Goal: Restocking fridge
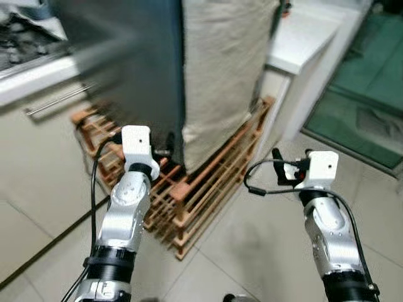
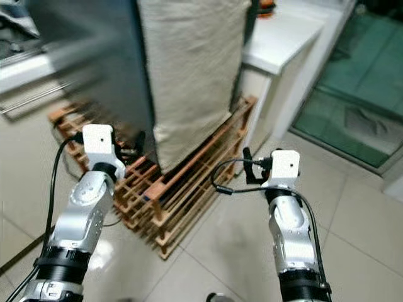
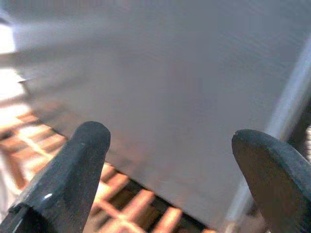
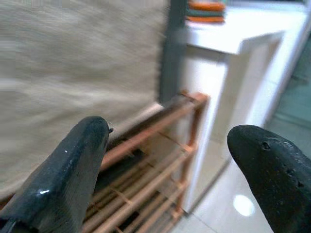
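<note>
Left gripper (image 3: 170, 165): its two black fingers (image 3: 68, 179) stand wide apart with nothing between them. The wrist view looks through the gap at the dark grey front of the fridge (image 1: 135, 69), close ahead, with the wooden rack (image 1: 189, 189) below it. In the head views this gripper sits low at the fridge's bottom front corner, just beside it; contact cannot be confirmed.

Right gripper (image 4: 170, 165): its fingers (image 4: 68, 170) are likewise spread wide and empty. It faces the beige cloth (image 1: 223, 69) draped over the fridge's side, the rack beneath, and the white counter (image 1: 305, 38) beyond. In the head views it hangs over the tiled floor (image 1: 264, 245), well apart from the fridge.

Fridge: closed as far as can be seen, raised on the slatted wooden rack, presumably to keep it off the floor. The cloth hangs down the side, probably as a cover. Something orange rests on the counter behind (image 4: 206, 10). A kitchen unit with a bar handle (image 1: 56, 100) stands on the robot's left.

Judgement: both grippers carry no stock. Open, raised fingers suggest an approach to the fridge door, with the left gripper nearer. Restocking has not visibly begun. The head views are blurred, so fine detail is unreliable.
</note>
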`<state>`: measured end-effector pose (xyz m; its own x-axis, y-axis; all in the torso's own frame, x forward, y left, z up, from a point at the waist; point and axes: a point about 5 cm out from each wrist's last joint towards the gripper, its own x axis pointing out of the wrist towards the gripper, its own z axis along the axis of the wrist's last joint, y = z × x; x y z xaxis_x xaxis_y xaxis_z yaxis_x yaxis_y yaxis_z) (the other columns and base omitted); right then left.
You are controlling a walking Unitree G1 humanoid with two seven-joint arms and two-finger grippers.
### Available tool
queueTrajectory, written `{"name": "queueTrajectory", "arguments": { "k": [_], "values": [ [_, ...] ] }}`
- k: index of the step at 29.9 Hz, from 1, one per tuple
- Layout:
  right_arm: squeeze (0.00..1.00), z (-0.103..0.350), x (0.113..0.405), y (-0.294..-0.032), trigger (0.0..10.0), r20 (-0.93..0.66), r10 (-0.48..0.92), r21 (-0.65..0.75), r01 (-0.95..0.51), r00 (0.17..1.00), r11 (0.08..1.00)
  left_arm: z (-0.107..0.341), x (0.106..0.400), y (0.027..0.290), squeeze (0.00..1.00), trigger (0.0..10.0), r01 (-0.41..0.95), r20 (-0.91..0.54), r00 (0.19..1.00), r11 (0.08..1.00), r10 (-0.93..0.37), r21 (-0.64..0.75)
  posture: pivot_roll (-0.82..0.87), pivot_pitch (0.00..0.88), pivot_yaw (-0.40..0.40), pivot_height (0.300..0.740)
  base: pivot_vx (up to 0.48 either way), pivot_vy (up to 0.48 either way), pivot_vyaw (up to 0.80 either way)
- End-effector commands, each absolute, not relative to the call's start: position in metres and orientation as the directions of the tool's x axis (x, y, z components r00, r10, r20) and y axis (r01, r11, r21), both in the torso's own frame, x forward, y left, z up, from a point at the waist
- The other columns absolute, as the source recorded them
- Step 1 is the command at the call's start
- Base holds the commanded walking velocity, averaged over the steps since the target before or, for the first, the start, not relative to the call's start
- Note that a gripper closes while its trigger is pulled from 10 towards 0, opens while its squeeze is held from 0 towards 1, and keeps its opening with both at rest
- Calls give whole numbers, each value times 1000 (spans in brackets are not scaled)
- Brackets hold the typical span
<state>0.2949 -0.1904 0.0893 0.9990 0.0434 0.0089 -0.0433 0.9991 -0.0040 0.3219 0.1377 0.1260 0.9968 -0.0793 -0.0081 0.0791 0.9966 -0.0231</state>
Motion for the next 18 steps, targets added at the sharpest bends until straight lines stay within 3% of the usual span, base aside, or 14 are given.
{"name": "queueTrajectory", "arguments": {
  "k": [1, 6, 10, 18],
  "values": [
    [0, 89, 297, -187, 10000, 4, 50, -6, -50, 999, 999, 133, 327, 131, 0, 10000, 109, 12, 994, 994, -109, 9, -56, 0, -18, 735, 0, 0, -744],
    [0, 89, 298, -187, 10000, 4, 48, -6, -48, 999, 999, 139, 331, 122, 0, 10000, 148, 21, 989, 989, -149, 22, -61, 0, -19, 735, 0, 0, -740],
    [0, 89, 298, -190, 10000, 7, 37, -5, -37, 999, 999, 150, 333, 109, 0, 10000, 257, 55, 965, 966, -256, -22, -61, 0, -19, 735, 0, 0, -736],
    [0, 90, 298, -190, 10000, 15, 31, 6, -31, 999, 999, 162, 337, 103, 0, 10000, 224, 98, 970, 974, -224, 8, -69, 0, -18, 735, 0, 0, -726]
  ]
}}
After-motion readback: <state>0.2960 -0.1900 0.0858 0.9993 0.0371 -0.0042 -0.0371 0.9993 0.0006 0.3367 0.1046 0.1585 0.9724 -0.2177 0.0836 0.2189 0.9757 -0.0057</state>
